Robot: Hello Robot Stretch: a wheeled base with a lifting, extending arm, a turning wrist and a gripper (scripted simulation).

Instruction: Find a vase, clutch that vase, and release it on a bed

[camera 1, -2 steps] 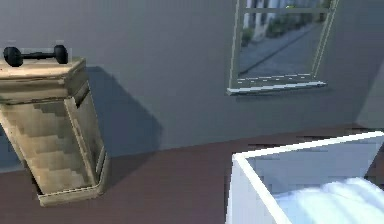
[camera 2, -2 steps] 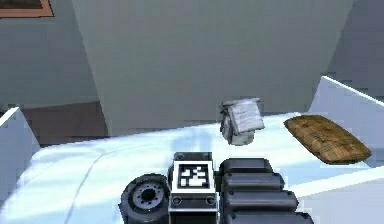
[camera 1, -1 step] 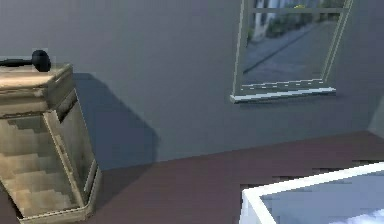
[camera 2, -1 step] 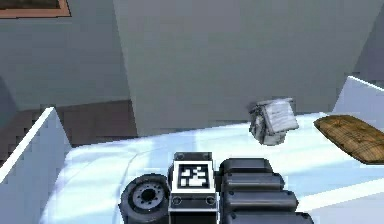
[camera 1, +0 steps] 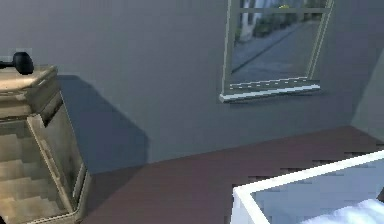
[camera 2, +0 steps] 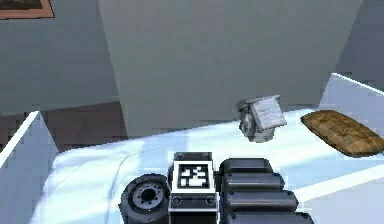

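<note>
A bed (camera 2: 110, 165) with a pale blue-white sheet spreads across the arm side view. On the sheet toward the right lies a small pale grey-white object (camera 2: 262, 117), tilted on its side; its shape is too vague to call it a vase. The arm's dark bar rises from the bottom edge with one white marked square (camera 2: 196, 176). Left of the square sits the gripper's dark round body (camera 2: 147, 197), low over the sheet. I cannot make out its far end, so I cannot tell whether it holds anything. A white corner of a bed (camera 1: 310, 195) shows at the forward view's lower right.
A brown pillow (camera 2: 343, 131) lies at the bed's right end, and a white bed board (camera 2: 25, 150) stands at its left. A framed picture (camera 2: 25, 8) hangs top left. Ahead are a wooden cabinet (camera 1: 35, 150) bearing a dark object (camera 1: 20, 66), a window (camera 1: 275, 50) and dark floor (camera 1: 200, 175).
</note>
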